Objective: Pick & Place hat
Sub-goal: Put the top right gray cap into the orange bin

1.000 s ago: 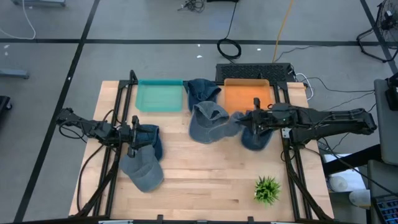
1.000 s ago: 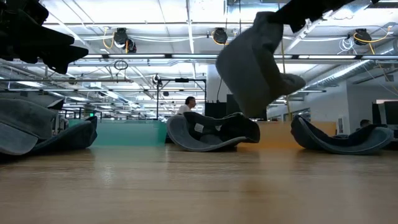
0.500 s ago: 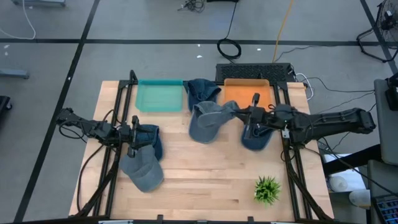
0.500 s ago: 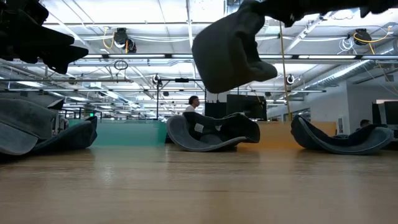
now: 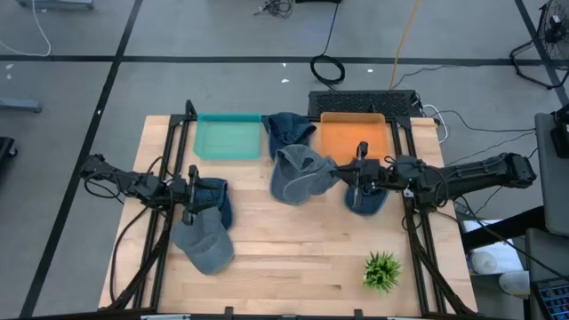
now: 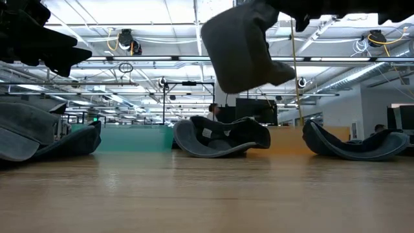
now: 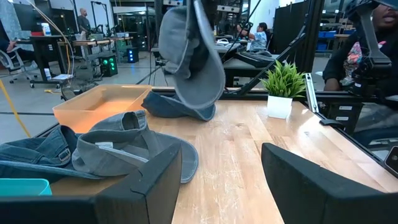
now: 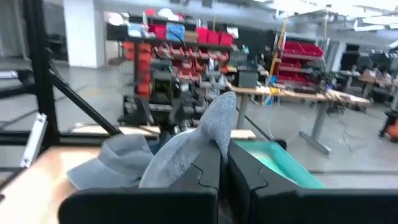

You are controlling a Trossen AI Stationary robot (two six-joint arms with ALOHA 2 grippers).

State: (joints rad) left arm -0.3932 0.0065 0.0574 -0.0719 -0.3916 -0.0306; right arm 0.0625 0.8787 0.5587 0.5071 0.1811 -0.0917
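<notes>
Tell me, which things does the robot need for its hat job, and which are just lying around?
In the job:
- grey hat, lifted off the table
- right gripper, shut on it
- probably the orange bin and teal bin

Just lying about:
- little plant
- dark blue hat between the bins
- left gripper, open, waiting at the left

A grey concrete floor (image 5: 222, 36) crossed by dark lines surrounds the wooden table (image 5: 293, 258), with black cables (image 5: 327, 68) coiled beside it. Beyond the tabletop stretches an open workshop under a white ceiling (image 6: 162, 39) hung with pipes and lamps, lined with shelves of red bins (image 8: 298, 53) and workbenches (image 8: 298, 96).
</notes>
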